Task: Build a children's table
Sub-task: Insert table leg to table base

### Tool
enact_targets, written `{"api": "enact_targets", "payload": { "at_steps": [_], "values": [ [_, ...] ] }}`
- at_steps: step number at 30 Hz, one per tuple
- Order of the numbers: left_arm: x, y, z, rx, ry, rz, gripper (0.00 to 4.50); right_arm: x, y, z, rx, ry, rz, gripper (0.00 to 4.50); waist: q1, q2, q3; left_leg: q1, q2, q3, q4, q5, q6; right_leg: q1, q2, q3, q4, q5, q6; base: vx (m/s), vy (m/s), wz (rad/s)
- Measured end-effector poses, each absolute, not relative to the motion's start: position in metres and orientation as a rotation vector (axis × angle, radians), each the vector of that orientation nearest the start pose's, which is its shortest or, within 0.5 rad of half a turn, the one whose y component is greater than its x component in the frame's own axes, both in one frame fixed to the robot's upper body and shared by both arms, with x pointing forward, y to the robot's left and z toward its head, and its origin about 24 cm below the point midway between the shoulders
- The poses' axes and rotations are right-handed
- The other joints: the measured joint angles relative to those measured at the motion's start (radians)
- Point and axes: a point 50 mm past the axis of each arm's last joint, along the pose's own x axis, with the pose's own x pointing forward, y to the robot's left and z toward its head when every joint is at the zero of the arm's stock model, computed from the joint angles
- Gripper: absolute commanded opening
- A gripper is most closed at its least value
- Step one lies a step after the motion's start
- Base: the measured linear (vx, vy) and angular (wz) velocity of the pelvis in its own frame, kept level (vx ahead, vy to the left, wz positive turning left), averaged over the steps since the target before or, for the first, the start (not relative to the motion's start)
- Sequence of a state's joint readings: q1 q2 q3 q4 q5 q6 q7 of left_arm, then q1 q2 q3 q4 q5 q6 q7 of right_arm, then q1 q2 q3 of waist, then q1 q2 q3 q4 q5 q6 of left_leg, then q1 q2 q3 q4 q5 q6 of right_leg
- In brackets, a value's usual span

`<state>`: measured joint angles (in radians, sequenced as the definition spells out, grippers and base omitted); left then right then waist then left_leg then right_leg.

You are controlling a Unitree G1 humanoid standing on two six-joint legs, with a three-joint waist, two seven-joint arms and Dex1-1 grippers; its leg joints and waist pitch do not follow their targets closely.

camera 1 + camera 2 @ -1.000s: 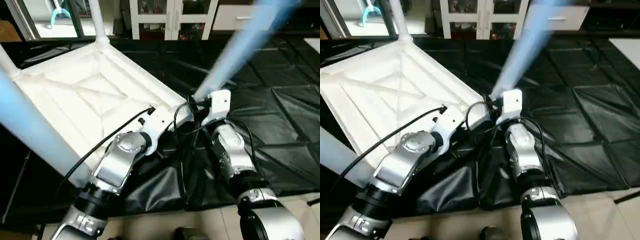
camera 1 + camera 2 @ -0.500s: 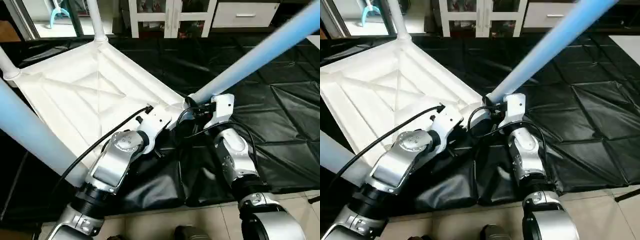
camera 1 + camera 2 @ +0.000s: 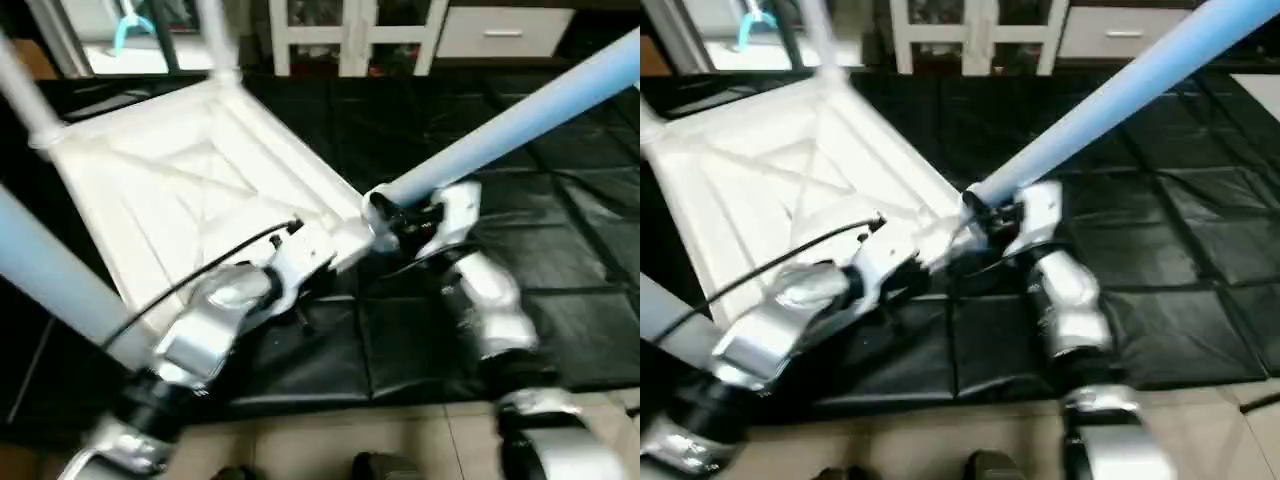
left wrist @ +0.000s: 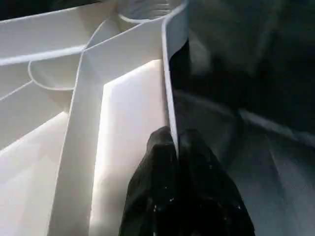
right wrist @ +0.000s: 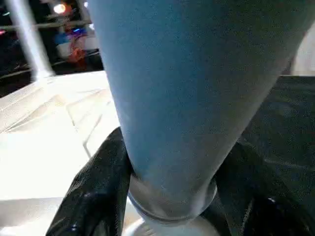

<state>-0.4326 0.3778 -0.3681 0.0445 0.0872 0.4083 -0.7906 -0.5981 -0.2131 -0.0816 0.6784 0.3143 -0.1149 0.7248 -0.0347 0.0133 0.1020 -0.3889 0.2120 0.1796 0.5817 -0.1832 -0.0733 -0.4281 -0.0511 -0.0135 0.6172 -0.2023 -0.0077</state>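
Right wrist view: right claw (image 5: 170, 196) still clasps leg (image 5: 197, 88).

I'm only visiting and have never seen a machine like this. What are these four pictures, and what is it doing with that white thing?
It is a humanoid robot with two silver arms. Two pictures come from cameras in its head, looking down; the other two from cameras on its wrists. On the black floor mat lies a children's table top, upside down, ribs showing. The left gripper is pinched shut on the top's thin edge, steadying it. The right gripper has its black fingers around the base of a long tube leg, where it meets a corner socket. Other legs already stand in far corners.
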Motion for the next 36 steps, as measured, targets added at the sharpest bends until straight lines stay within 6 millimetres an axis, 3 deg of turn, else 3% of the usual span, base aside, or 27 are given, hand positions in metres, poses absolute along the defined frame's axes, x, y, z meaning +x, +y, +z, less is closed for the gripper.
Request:
{"api": "enact_targets", "payload": {
  "at_steps": [3, 7, 12, 16, 36],
  "values": [
    [0.286, 0.115, 0.078, 0.612, 0.306, -1.170, 0.00, 0.345, -0.182, 0.091, 0.072, 0.002, 0.794, 2.04, 0.025, 0.000, 0.000, 0.002, 0.000, 0.000, 0.002, 0.000, 0.000, 0.004, -0.002, -0.001, 0.000, 0.000, 0.000, 0.000, 0.000, 0.00],
    [0.280, 0.111, 0.077, 0.649, 0.300, -1.282, 0.00, 0.335, -0.189, 0.097, 0.024, 0.101, 1.027, 2.04, 0.042, 0.000, 0.001, 0.004, -0.002, 0.003, 0.005, -0.002, 0.003, 0.009, -0.006, -0.002, 0.000, 0.000, 0.000, 0.000, 0.000, 0.00],
    [0.281, 0.104, 0.074, 0.663, 0.272, -1.340, 0.00, 0.319, -0.198, 0.105, 0.029, 0.189, 1.221, 2.03, 0.044, -0.003, 0.002, 0.004, -0.003, 0.008, 0.011, -0.003, 0.009, 0.011, -0.009, 0.000, 0.000, 0.000, 0.000, 0.000, 0.000, 0.00],
    [0.283, 0.105, 0.075, 0.670, 0.266, -1.354, 0.00, 0.301, -0.202, 0.098, 0.039, 0.287, 1.355, 2.03, 0.045, -0.012, 0.005, 0.004, -0.002, 0.010, 0.014, -0.003, 0.009, 0.010, -0.009, 0.000, 0.004, 0.000, 0.000, 0.000, 0.000, 0.00],
    [0.284, 0.110, 0.075, 0.681, 0.253, -1.381, 0.00, 0.301, -0.213, 0.101, -0.131, 0.273, 1.339, 2.03, 0.041, -0.014, 0.006, 0.004, 0.000, 0.014, 0.016, -0.003, 0.009, 0.009, -0.010, 0.001, 0.008, 0.000, 0.000, 0.000, 0.000, 0.00]
  ]
}}
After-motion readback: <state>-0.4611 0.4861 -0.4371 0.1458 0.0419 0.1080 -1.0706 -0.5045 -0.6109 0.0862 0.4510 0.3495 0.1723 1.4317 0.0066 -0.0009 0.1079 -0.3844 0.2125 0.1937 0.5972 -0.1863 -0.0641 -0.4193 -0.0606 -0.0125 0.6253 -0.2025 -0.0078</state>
